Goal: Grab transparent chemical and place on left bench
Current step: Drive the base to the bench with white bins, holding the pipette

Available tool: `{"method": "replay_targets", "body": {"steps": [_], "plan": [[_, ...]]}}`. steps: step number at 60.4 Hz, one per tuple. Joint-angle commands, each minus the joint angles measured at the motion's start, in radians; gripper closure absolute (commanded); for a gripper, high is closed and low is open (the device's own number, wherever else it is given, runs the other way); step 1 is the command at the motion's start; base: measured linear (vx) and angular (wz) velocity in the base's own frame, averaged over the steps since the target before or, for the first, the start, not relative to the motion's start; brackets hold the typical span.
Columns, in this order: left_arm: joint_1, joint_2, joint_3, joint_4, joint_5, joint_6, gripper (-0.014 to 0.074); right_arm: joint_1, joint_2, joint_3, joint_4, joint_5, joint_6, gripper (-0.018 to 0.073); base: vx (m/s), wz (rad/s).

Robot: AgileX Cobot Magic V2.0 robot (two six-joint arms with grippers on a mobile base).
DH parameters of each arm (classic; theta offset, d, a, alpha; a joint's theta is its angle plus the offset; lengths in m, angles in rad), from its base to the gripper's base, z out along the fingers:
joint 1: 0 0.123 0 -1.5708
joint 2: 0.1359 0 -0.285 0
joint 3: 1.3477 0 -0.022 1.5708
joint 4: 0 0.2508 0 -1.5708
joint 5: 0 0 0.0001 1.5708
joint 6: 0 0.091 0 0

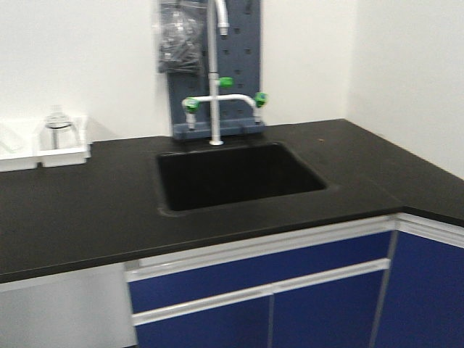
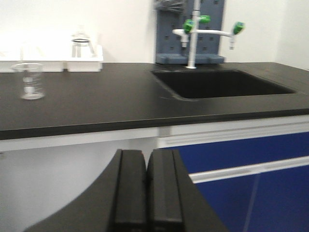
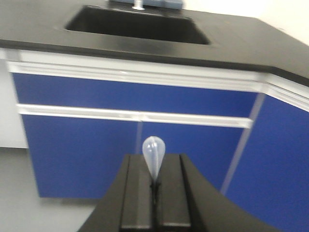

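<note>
A: Clear pipette [image 3: 154, 153]?
B: Pinched in the right gripper [image 3: 155, 198], facing blue cabinets [image 3: 87, 154] under the sink [image 3: 135, 24]
A: Left gripper [image 2: 146, 193]?
B: Closed, empty; black bench [image 2: 96, 101] with white bins [image 2: 84, 60] left of the sink

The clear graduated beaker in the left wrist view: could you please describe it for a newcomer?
Start at the sunken black sink in the matte black countertop and go left. The clear graduated beaker stands alone on bare countertop, unlike the glass vessel inside a white plastic bin.
</note>
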Motion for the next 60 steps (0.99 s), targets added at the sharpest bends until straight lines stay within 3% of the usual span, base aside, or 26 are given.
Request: {"method": "replay_targets", "body": {"steps": [1, 39, 60], "plan": [[-0.002, -0.019, 0.016, -0.001, -0.078, -0.008, 0.0600, -0.004, 0.003, -0.017, 0.006, -0.064, 0.001, 0.0564, 0.16, 0.56], [-0.002, -0.019, 0.016, -0.001, -0.078, -0.008, 0.0600, -0.004, 0.003, -0.017, 0.006, -0.064, 0.001, 0.0564, 0.26, 0.66], [-0.002, -0.019, 0.016, -0.001, -0.078, -0.008, 0.0600, -0.004, 0.003, -0.017, 0.006, -0.064, 0.001, 0.0564, 0.34, 0.25]]}}
